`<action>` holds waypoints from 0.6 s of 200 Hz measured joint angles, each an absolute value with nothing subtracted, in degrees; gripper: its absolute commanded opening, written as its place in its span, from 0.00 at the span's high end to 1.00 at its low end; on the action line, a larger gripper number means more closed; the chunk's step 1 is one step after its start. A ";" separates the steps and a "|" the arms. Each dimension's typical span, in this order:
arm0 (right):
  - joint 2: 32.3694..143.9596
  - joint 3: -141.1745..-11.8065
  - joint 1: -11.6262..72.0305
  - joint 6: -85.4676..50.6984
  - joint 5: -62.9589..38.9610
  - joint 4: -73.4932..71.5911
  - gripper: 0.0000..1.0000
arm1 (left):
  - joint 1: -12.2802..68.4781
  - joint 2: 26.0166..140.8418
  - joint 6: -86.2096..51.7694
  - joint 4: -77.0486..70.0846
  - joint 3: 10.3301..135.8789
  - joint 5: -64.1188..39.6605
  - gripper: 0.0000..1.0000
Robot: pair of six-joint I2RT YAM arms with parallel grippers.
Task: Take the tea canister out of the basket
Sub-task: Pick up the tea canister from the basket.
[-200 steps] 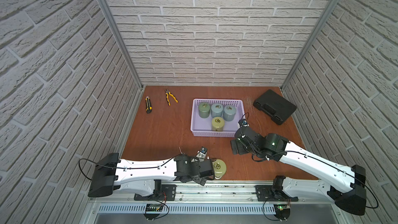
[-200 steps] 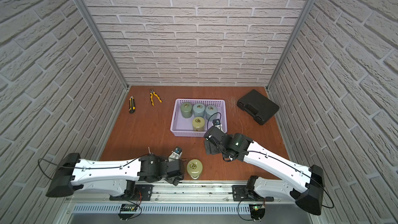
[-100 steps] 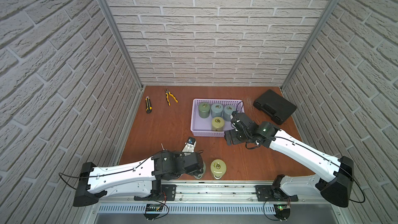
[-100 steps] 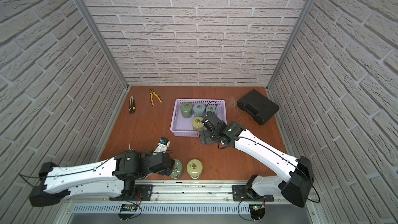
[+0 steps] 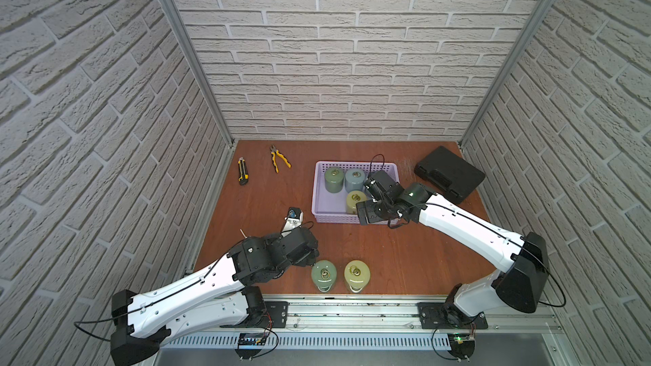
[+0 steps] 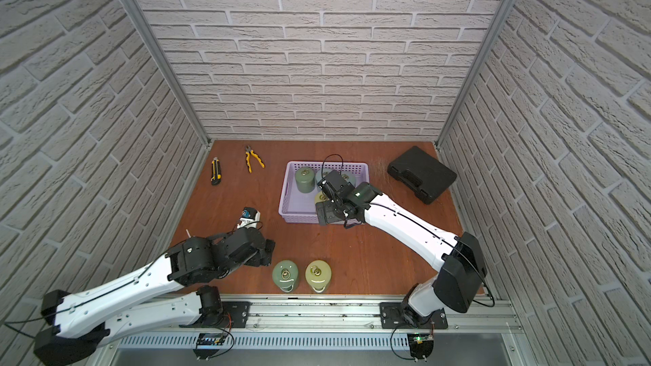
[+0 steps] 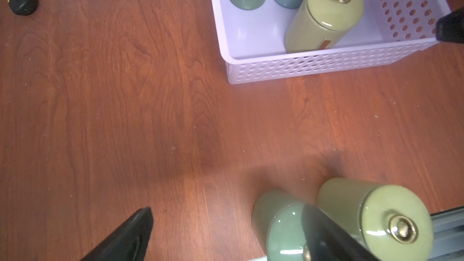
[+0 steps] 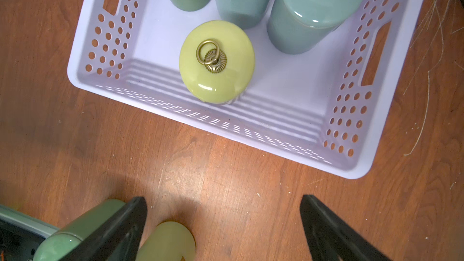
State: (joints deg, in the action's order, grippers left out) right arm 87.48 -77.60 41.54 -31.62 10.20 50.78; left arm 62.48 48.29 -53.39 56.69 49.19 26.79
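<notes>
**Left hand lets go, right hand closes in on the basket**

The left hand (image 7: 228, 212) has pulled back, jaws wide apart and empty. The dark green glazed tea canister (image 5: 324, 273) it covered a moment ago now stands free on the brown wooden table (image 5: 387, 251), just beside the yellow-green glazed canister (image 5: 357, 272) at the front edge. The right hand (image 8: 223, 200) has swung in to hover at the near wall of the lavender perforated plastic basket (image 5: 334, 218), jaws spread, gripping nothing. Four canisters stand inside the basket, a second yellow-green canister (image 8: 217, 61) nearest that hand.
</notes>
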 measured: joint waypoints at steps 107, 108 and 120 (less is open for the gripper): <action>102.28 -89.58 40.07 -33.26 10.26 52.34 0.00 | 60.36 44.40 -52.03 56.62 48.51 26.72 0.02; 102.45 -89.67 40.03 -33.26 10.24 52.38 0.00 | 60.36 44.40 -52.03 56.62 48.49 26.72 0.02; 103.79 -90.76 39.51 -33.21 10.22 52.99 0.00 | 60.31 44.14 -52.03 56.64 48.29 26.72 0.02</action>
